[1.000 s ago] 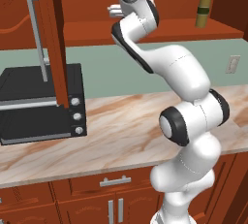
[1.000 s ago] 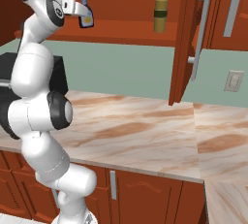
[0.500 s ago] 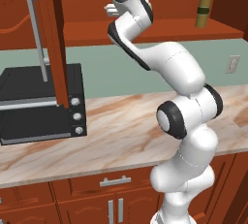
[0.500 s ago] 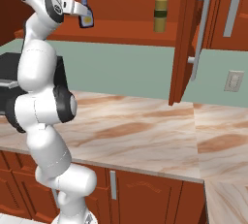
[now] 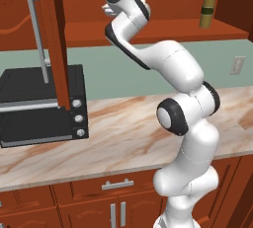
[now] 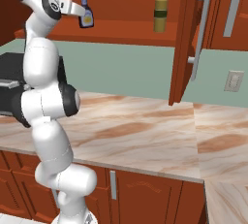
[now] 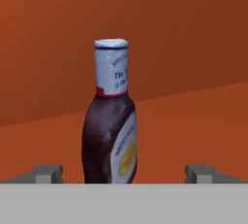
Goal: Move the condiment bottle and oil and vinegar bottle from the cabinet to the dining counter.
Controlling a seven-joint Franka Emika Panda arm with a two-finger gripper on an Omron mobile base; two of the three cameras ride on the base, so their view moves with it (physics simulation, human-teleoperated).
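The condiment bottle (image 7: 110, 121), squat and dark brown with a blue cap and pale label, stands upright on the cabinet shelf (image 6: 121, 26). In the hand view it sits just ahead of my gripper (image 7: 125, 174), between the two spread fingertips (image 7: 46, 173). The jaws are open and hold nothing. From the right base view my gripper (image 6: 79, 11) is right at the condiment bottle (image 6: 87, 17). In the left base view my gripper (image 5: 107, 9) is raised to the shelf. The oil and vinegar bottle (image 6: 161, 9) (image 5: 207, 11) stands further right on the same shelf. The dining counter is out of view.
The cabinet door (image 5: 49, 39) (image 6: 186, 39) hangs open, its edge reaching down toward the marble worktop (image 6: 145, 131). A black countertop oven (image 5: 39, 103) stands at the left on that worktop. A wall socket (image 6: 235, 80) is at the right.
The arm's upper joints and hand have shifted left toward the condiment bottle. The jaws have stayed open and both bottles have not moved.
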